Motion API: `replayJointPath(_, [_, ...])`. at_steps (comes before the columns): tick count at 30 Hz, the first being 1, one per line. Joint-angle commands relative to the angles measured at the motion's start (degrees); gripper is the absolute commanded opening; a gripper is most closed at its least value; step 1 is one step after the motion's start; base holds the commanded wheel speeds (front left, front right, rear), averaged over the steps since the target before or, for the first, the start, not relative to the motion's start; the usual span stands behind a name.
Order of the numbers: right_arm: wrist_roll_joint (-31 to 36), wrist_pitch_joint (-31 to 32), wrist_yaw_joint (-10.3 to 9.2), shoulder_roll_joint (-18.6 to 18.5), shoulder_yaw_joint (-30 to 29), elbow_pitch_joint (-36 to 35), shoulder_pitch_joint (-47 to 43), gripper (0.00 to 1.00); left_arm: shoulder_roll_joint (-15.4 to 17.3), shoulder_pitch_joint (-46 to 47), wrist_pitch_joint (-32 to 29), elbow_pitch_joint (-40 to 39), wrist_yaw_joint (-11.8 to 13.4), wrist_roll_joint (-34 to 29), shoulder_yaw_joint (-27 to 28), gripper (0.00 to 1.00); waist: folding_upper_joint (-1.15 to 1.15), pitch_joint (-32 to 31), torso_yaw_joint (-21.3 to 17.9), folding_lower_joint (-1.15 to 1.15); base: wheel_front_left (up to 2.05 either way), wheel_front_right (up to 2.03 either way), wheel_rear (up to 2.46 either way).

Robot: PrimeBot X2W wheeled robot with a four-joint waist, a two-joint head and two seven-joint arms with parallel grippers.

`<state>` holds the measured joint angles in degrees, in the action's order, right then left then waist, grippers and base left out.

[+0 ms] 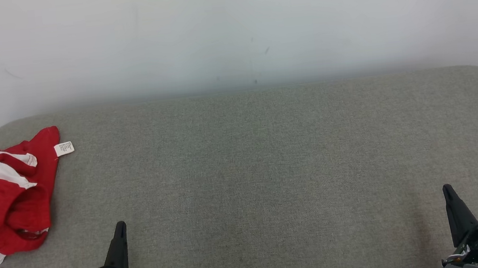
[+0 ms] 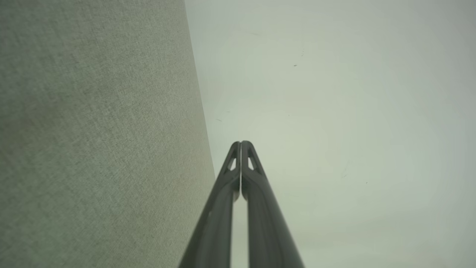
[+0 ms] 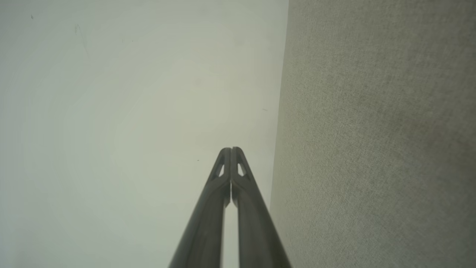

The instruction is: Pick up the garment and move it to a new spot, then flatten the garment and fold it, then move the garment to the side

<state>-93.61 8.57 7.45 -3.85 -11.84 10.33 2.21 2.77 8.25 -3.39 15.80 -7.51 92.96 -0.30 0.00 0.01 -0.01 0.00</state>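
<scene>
1. Left gripper: fingers pressed together, holding nothing. It sits at the tabletop's near edge, left side, tips toward the far edge.
2. Right gripper: also closed tight and empty, at the near edge, right side.
3. Garment: red with white panels, a crumpled heap at the left edge of the grey fabric tabletop. Part of it runs out of the head view. A white label sticks out on its far side. The garment is near the left gripper but apart from it.
4. Step, as I judge it: the pick-up has not started yet.
5. To do it well:
   - Use the left arm, since it is nearer.
   - Spread the fingers before descending.
   - Pinch a raised fold near the heap's top, not the flat cloth.
   - Lift clear before carrying to the bare middle.
6. Risk: a deep grab could bunch several layers and make flattening harder.
</scene>
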Motion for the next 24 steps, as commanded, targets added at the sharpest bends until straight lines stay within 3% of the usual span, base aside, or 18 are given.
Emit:
replayJointPath(1, [0.41, 0.15, 0.07, 0.20, -0.11, 0.16, 0.23, 0.00, 0.21, 0.18, -0.19, 0.00, -0.02, 0.43, -0.03, 0.00, 0.00, 0.00, 0.00, 0.00, 0.00, 0.00, 0.00])
replayJointPath(5, [0.42, 0.16, 0.07, 0.21, -0.12, 0.16, 0.23, 0.00, 0.21, 0.18, -0.19, 0.00, -0.02, 0.43, -0.03, 0.00, 0.00, 0.00, 0.00, 0.00, 0.00, 0.00, 0.00])
replayJointPath(6, [0.01, -0.02, 0.00, 0.03, 0.01, 0.09, -0.05, 1.00, -0.03, -0.05, 0.02, 0.08, 0.00, -0.01, 0.00, 1.00, 0.00, 0.00, 0.00, 0.00, 0.00, 0.00, 0.00])
replayJointPath(8, [0.00, -0.06, -0.08, 0.18, 0.09, 0.97, -0.39, 1.00, -0.15, -0.55, 0.07, 0.88, 0.01, -0.02, -0.03, 1.00, 0.00, 0.00, 0.00, 0.00, 0.00, 0.00, 0.00])
replayJointPath(9, [0.01, -0.12, -0.09, 0.27, 0.13, 1.44, -0.70, 0.00, -0.20, -0.96, 0.12, 1.23, 0.01, -0.03, -0.07, 0.00, 0.00, 0.02, 0.00, 0.00, 0.00, 0.00, 0.00])
replayJointPath(10, [0.01, -0.12, -0.09, 0.27, 0.13, 1.44, -0.70, 0.00, -0.20, -0.96, 0.12, 1.23, 0.01, -0.03, -0.07, 0.00, 0.00, 0.02, 0.00, 0.00, 0.00, 0.00, 0.00])
replayJointPath(11, [0.04, -0.32, -0.10, 0.30, 0.30, 1.61, -0.93, 1.00, -0.20, -1.23, 0.27, 1.33, 0.01, -0.06, -0.17, 1.00, 0.00, 0.04, 0.00, 0.00, 0.00, 0.00, 0.00])
replayJointPath(24, [6.25, -4.40, -0.07, 0.40, 3.49, 1.08, -1.64, 1.00, -0.14, -2.68, 3.45, -0.55, 0.01, -5.43, -0.02, 1.00, 0.00, 0.21, -0.02, 0.00, 0.00, 0.00, 0.00])
